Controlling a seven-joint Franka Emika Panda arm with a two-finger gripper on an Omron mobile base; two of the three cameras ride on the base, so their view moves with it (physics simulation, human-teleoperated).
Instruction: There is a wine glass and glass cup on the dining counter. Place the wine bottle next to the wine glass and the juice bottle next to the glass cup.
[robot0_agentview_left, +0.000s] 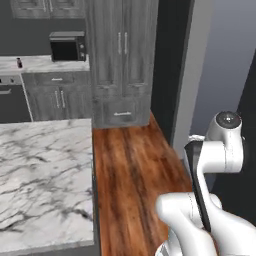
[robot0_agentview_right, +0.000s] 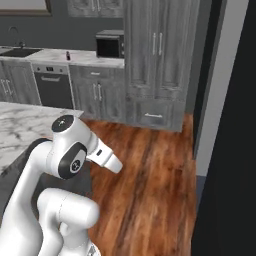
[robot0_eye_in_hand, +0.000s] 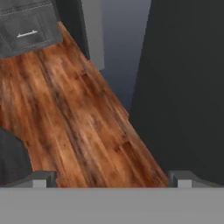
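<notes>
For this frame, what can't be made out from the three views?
- Dining counter: cut off by the left edge in the left base view; its far end is unseen.
- Small dark thing on the wall counter, right base view: too small to identify.
- Gripper, hand view: fingertips barely visible.

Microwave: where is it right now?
The microwave sits on the back wall counter, upper left in the left base view, just left of the tall grey cabinet.

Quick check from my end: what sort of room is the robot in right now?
A home kitchen, by the look of it. There is a white marble-topped dining counter with grey veins, a black microwave on the far counter, tall grey wood-grain cabinets, and a built-in oven beside a sink.
</notes>
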